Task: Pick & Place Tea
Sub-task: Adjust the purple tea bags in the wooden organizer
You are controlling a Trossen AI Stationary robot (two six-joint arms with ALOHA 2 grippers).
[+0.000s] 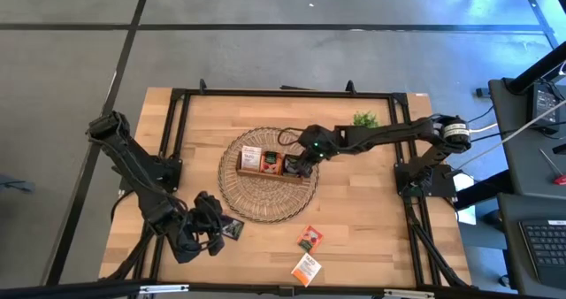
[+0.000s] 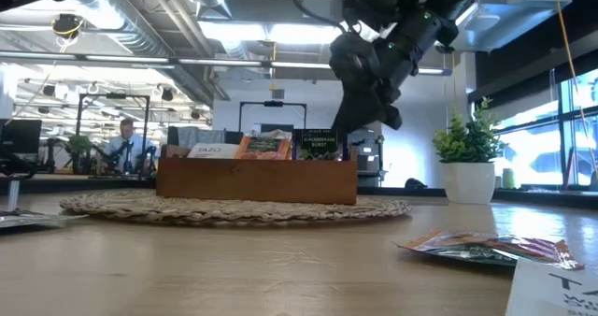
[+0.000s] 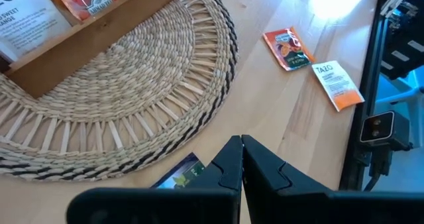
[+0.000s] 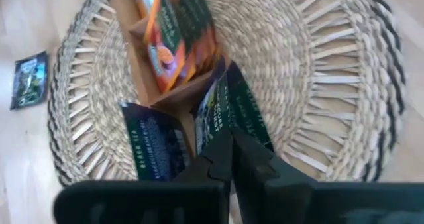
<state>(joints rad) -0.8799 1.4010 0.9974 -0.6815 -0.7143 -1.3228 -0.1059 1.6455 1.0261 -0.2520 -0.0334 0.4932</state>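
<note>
Starting at the near edge of the table (image 1: 371,215), there's a white and orange sachet (image 1: 306,269) lying flat, and a red and green sachet (image 1: 309,237) just a bit further in, close beside it. Both show in the left wrist view too, well apart from the woven mat (image 1: 232,177).

Over by the near left corner, the left gripper (image 3: 240,159) hangs well above the wood with its fingers pressed together, nothing between them. A dark green sachet (image 1: 233,229) lies on the table right beside it, just off the mat's rim.

Middle of the table is the round woven mat with the brown wooden tray (image 2: 257,179) sitting on it. The tray's compartments hold more tea standing upright: a white sachet (image 2: 213,150) at one end, orange ones (image 2: 263,146) in the middle, and a dark sachet (image 4: 233,115) at the end nearest the right arm.

The right gripper (image 4: 228,146) reaches in over that end compartment, fingers pinched together on the top edge of the dark sachet. Another dark blue sachet (image 4: 156,146) stands right next to it, leaning a bit.

Further back toward the far right corner there's a small green potted plant (image 2: 469,154).
</note>
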